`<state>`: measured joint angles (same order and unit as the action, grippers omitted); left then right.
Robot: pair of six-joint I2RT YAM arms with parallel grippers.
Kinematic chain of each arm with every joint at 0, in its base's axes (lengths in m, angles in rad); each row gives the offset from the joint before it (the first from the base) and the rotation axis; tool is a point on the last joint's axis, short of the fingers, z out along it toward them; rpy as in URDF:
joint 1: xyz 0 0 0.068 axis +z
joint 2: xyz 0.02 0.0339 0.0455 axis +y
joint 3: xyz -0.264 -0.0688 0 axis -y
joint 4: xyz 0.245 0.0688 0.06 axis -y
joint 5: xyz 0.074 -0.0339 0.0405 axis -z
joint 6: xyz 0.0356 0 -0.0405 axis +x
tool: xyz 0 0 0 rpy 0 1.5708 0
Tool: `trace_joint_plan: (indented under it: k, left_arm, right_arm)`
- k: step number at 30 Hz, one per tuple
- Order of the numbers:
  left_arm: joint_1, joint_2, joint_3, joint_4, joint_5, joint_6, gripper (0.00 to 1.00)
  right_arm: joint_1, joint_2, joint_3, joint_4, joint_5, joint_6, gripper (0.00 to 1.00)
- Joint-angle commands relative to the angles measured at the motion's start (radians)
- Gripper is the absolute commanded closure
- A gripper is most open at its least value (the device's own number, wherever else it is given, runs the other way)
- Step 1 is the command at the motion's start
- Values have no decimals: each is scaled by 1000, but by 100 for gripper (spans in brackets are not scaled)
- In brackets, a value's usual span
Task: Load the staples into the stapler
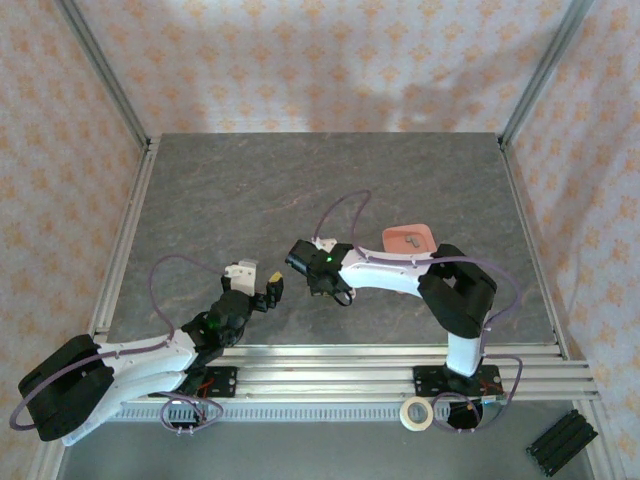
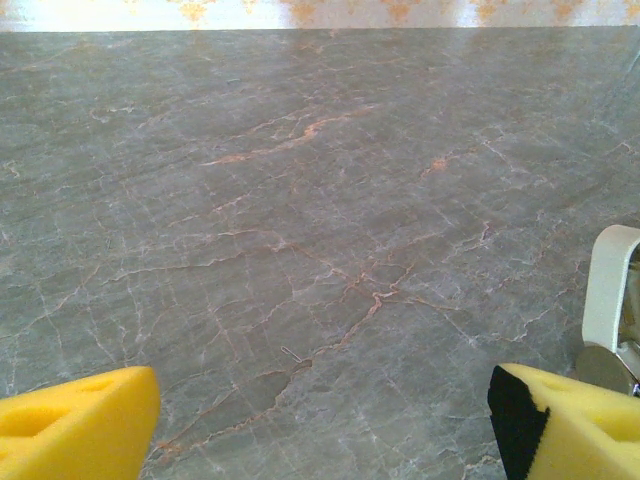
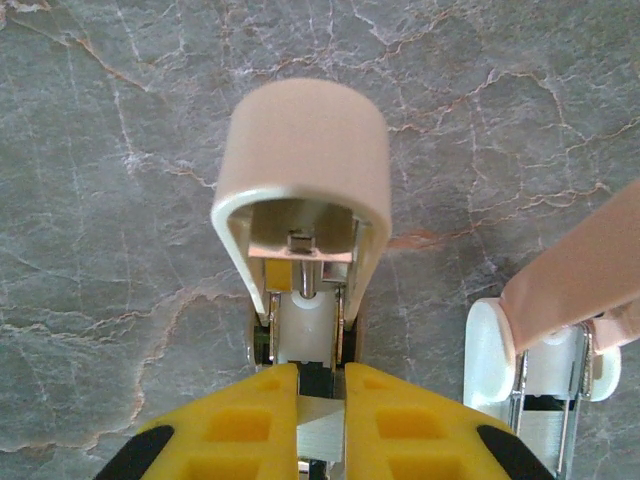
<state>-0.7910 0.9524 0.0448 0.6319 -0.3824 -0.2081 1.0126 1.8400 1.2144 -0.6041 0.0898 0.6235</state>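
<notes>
Beige, rounded plastic stapler [image 3: 305, 150] (hinged open) under grey staple strip in right gripper [image 3: 321, 400].

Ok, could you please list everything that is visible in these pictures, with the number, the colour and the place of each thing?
first stapler: one, cream lid swung open, on the table under the right fingers
second stapler: one, white base, pink lid open, just right of the first one in the right wrist view
tray: one, salmon pink, on the table behind the right arm; contents too small to tell
tape roll: one, whitish, on the rails by the right arm's base
ridged block: one, black, off the table at the near right corner
table: one, grey marbled
left fingers: two, yellow, wide open, low over bare table
right fingers: two, yellow, shut on a grey strip of staples
</notes>
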Motion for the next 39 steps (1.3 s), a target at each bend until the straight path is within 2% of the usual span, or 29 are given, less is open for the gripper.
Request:
trace_joint_plan:
  k: [1,39]
  left_arm:
    - [8,-8,11,-31,-15,15,13]
    - [8,-20,8,-37,-18,15,13]
  right_arm:
    - [-1,-27,6,-20,43,5,85]
    - [-1,-16,33,-1,31,-2,85]
